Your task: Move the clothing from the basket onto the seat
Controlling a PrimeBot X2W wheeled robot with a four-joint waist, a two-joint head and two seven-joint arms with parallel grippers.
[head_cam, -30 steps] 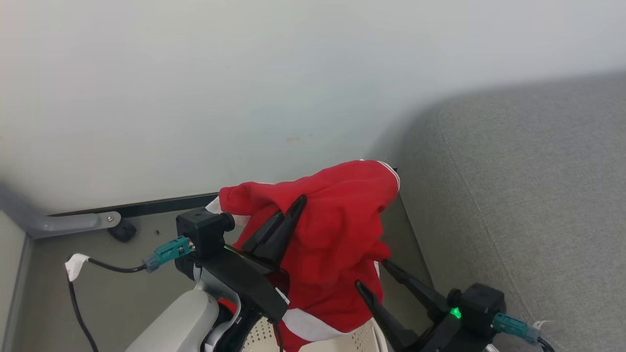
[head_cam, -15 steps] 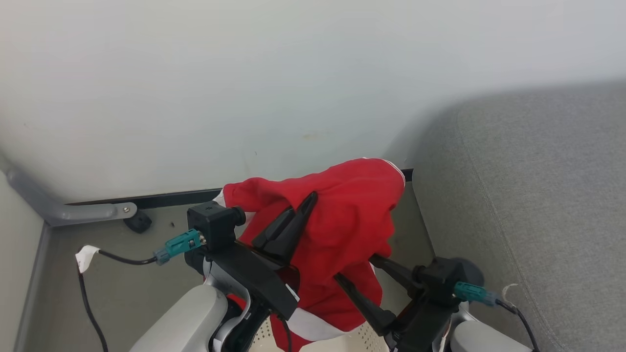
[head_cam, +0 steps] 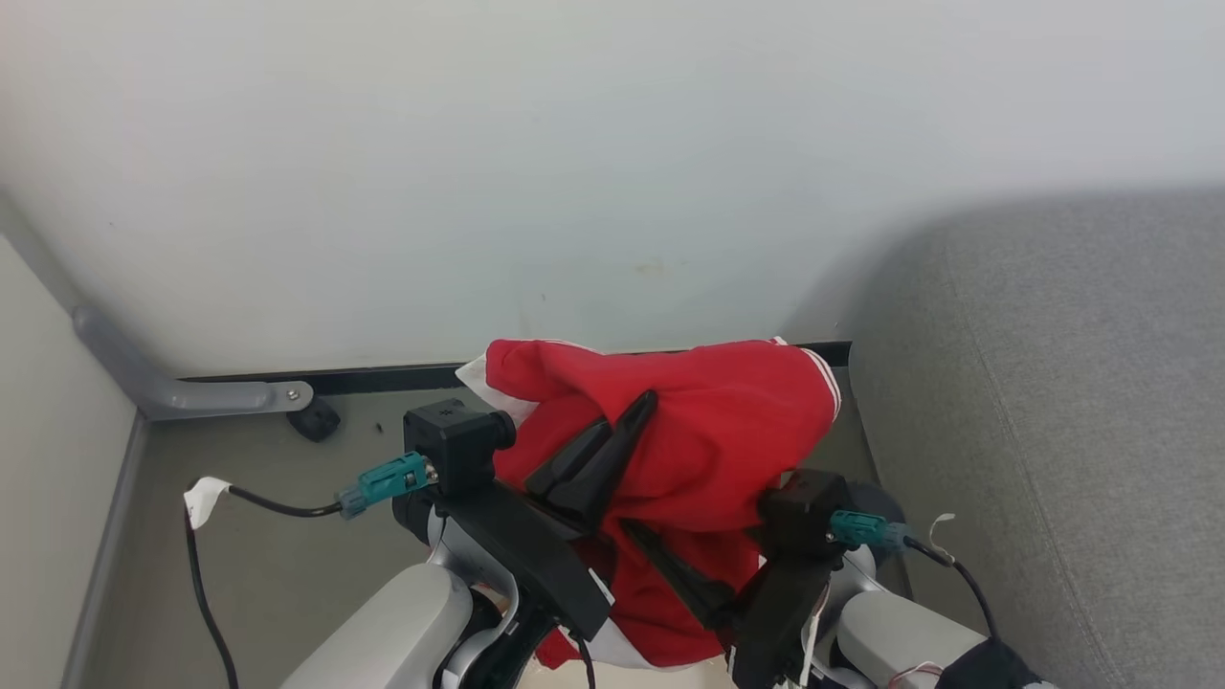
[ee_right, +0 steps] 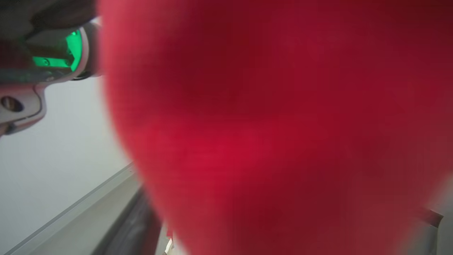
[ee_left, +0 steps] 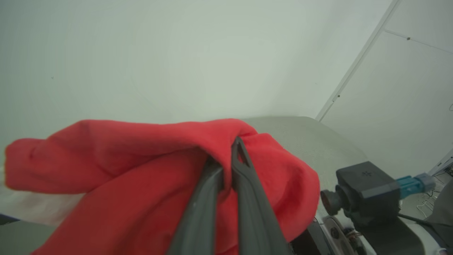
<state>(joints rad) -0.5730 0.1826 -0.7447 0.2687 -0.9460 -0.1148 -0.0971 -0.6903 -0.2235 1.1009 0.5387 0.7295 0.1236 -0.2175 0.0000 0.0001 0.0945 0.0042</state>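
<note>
Item: the clothing (head_cam: 708,431), one bright red soft garment with white trim at its edge, bunched rather than spread. Location: you had it held aloft in front of the pale wall (head_cam: 574,191), well above the floor (head_cam: 268,555), with the grey seat (head_cam: 1053,383) just to its right in the head view; whether its lower hem had cleared the basket you could not tell. Left gripper (head_cam: 627,411): fingers pinched almost together on a fold near the top of the bundle, cloth spilling down either side of them in the left wrist view. Right gripper (head_cam: 670,536): fingers spread wide beneath the hanging part, one dark finger plain against the red and the other tucked behind it; it gripped nothing you could confirm, and its own view had red fabric pressed close and blurred. Handling, by judgement: light, limp, without stiffness, likely to sag and swing from any one point; not fragile; its fleecy surface probably gave the fingers fair purchase. Risk: a thin single-layer pinch could slide out if the loose tail snagged. Recommended hold: a thick gathered fold, as the left gripper had, plus a second hold low on the hanging part to stop it trailing on the way to the seat.
</note>
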